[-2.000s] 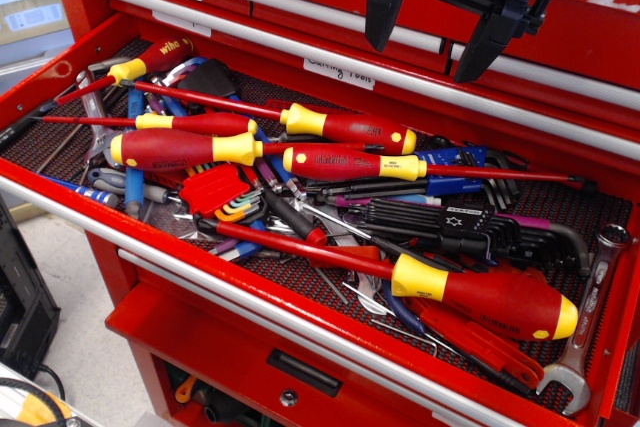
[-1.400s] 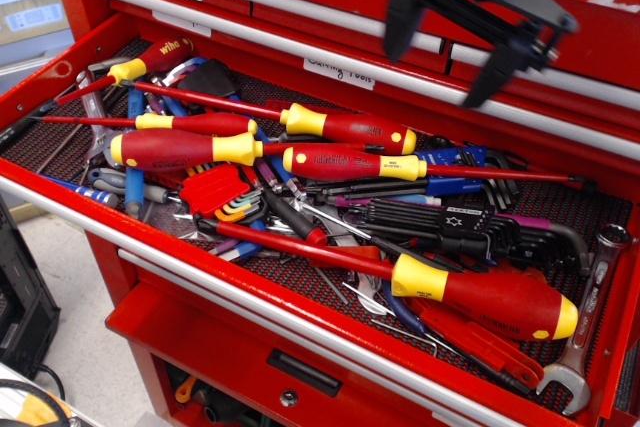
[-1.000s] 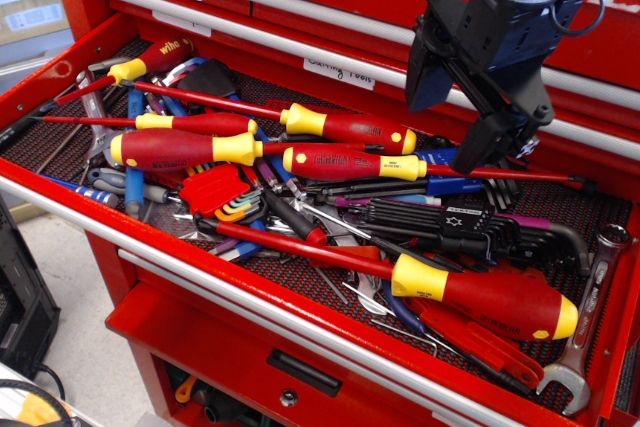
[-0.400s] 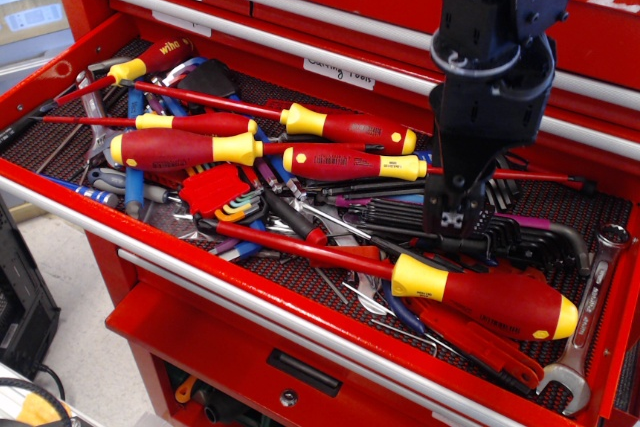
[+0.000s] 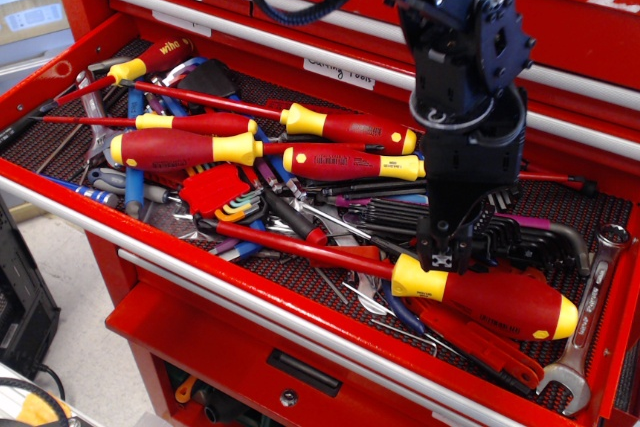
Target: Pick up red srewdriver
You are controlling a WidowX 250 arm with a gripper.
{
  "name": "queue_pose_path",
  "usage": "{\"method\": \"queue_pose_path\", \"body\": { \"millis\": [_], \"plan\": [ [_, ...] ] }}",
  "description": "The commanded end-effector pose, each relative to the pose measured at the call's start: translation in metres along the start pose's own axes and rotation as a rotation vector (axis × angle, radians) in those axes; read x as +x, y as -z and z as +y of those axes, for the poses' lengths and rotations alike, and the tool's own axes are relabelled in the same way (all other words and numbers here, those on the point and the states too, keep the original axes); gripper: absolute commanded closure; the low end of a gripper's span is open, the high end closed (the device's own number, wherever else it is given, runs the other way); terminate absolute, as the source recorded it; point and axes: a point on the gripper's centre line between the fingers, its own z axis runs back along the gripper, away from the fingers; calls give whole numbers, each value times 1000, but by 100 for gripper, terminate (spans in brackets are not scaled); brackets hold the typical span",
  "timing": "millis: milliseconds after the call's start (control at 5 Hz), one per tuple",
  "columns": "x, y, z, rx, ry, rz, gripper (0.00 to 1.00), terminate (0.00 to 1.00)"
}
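The red srewdriver (image 5: 500, 302) lies at the front right of the open drawer. It has a fat red handle, a yellow collar and a yellow butt cap, and its red shaft runs left over other tools. My gripper (image 5: 445, 259) hangs straight down over the collar end of the handle. Its fingertips (image 5: 432, 255) are just above the collar, close to touching. The fingers stand nearly one behind the other in this view. They look open and hold nothing.
Slimmer red-and-yellow screwdrivers (image 5: 345, 129) lie at the back left, and a small one marked "wiha" (image 5: 160, 55) lies at the far left. Black hex keys (image 5: 520, 237) sit just behind the gripper. A wrench (image 5: 585, 337) lies by the right wall. The drawer front rail (image 5: 200, 267) runs along the near edge.
The gripper came down from the upper drawers, turned so its fingers line up in depth, and dropped to just above the big screwdriver's collar. No tool has moved.
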Motion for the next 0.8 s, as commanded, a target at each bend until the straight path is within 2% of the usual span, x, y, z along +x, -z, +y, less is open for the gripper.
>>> {"method": "queue_pose_path", "body": {
  "millis": [0,200,400,600],
  "plan": [
    [-4,17,4,0,-6,-16,0,0],
    [-4,32,-3,18,-25,-55,0,0],
    [-2,45,-8,7,-61,-39,0,0],
    [-5,60,-13,50,-79,-45,0,0]
  ]
}}
